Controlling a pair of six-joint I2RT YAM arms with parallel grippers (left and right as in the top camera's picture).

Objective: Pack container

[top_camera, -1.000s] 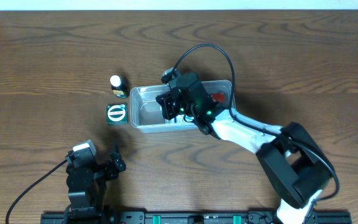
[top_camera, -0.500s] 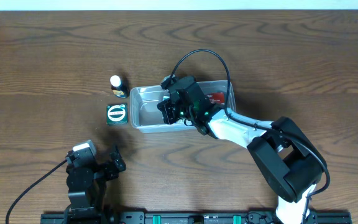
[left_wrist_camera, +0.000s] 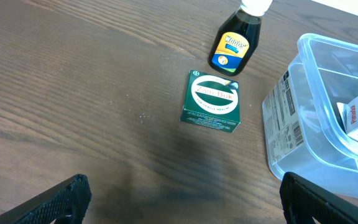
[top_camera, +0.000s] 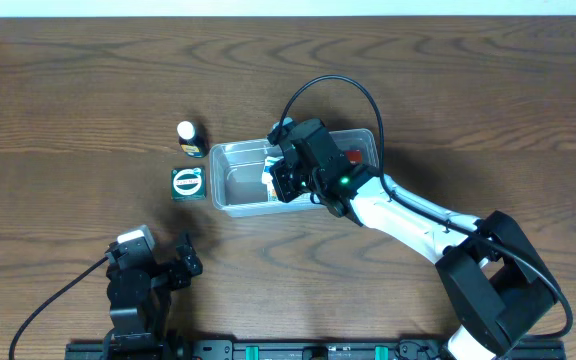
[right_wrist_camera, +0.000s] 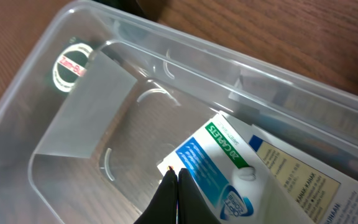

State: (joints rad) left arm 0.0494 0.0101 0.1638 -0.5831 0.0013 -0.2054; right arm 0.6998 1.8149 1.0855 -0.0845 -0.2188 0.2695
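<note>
The clear plastic container (top_camera: 228, 149) stands at the table's middle; it also shows in the left wrist view (left_wrist_camera: 291, 124) and the right wrist view (right_wrist_camera: 73, 37). My right gripper (top_camera: 280, 182) hangs inside it, fingers shut together (right_wrist_camera: 178, 177), with its tips just over the corner of a white-and-blue box (right_wrist_camera: 216, 162) lying in the tub. A red-and-white box (top_camera: 353, 155) lies at the tub's right end. A green box (top_camera: 187, 183) and a dark bottle with a white cap (top_camera: 189, 137) sit on the table left of the tub. My left gripper (top_camera: 186, 265) is open and empty (left_wrist_camera: 182, 186), near the front.
The wooden table (top_camera: 68, 100) carries only these items. The green box (left_wrist_camera: 212, 101) and the bottle (left_wrist_camera: 235, 43) lie close to the container's left wall. The right arm's cable (top_camera: 328, 85) loops above the tub.
My right gripper has shifted slightly right inside the container, and the white-and-blue box now shows beside its tips. The left arm has not moved.
</note>
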